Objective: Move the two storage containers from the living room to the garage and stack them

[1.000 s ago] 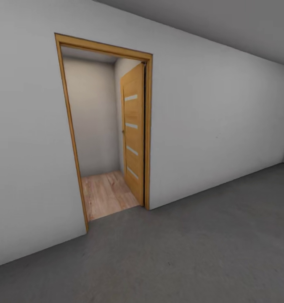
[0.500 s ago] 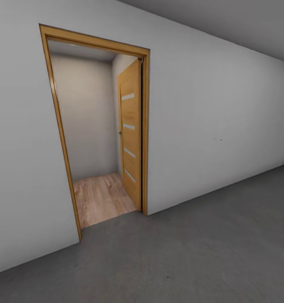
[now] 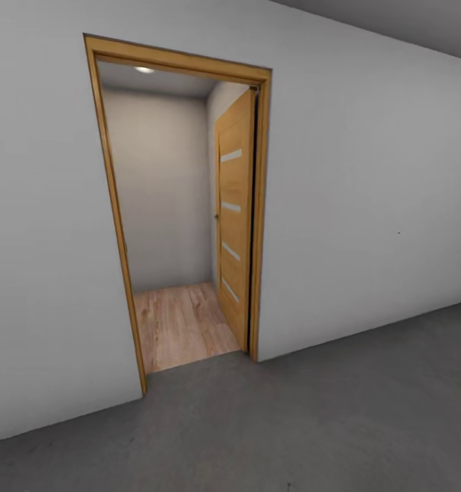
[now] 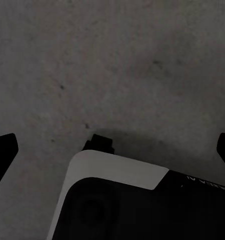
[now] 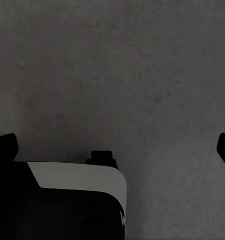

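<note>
- Left gripper (image 4: pixel 112 150) hangs over the grey floor (image 3: pixel 326 424); its fingers (image 4: pixel 3 150) sit at opposite edges of its wrist view, spread wide, nothing between them.
- Right gripper (image 5: pixel 112 150) hangs likewise over the concrete, fingers (image 5: pixel 4 146) spread and empty.
- The robot stands in the garage, so no container is in hand or in sight; both are presumably in the living room.
- Ahead, the doorway (image 3: pixel 182 219) stands open, its door (image 3: pixel 235 219) swung inward against the far side wall.
- Beyond lies a wood-plank floor (image 3: pixel 182 321).
- Best drive: centre the base on the opening, enter straight, arms tucked, clear of the frame (image 3: pixel 114 225).
</note>
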